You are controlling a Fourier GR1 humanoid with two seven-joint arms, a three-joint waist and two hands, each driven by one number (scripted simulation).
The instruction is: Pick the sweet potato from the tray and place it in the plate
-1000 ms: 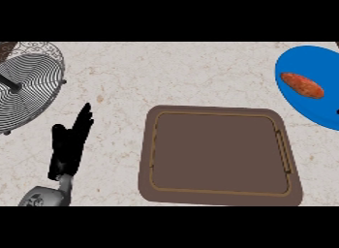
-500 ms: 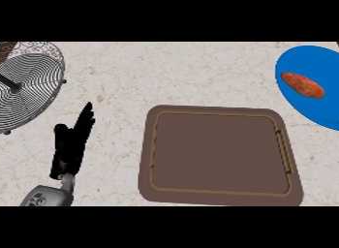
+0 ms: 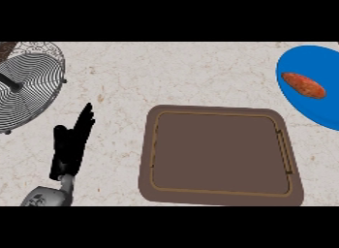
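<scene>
The sweet potato [image 3: 303, 85] lies on the blue plate [image 3: 324, 110], apart from the brown tray [image 3: 219, 155], so the placing looks done. The left hand [image 3: 69, 145] rests on the bench [image 3: 165, 72] with straight fingers, holding nothing. The right hand is unseen.

Sweet potato [image 3: 303, 85] seemingly in plate [image 3: 324, 110], right of tray [image 3: 219, 151].

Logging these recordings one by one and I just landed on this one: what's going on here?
The sweet potato lies on the blue plate at the counter's right edge, not on the brown tray in the middle, and nothing is holding it. The left hand is open with straight fingers, resting left of the tray and touching neither. The right hand is out of view. A round wire rack sits at the upper left. The placement looks done.
</scene>
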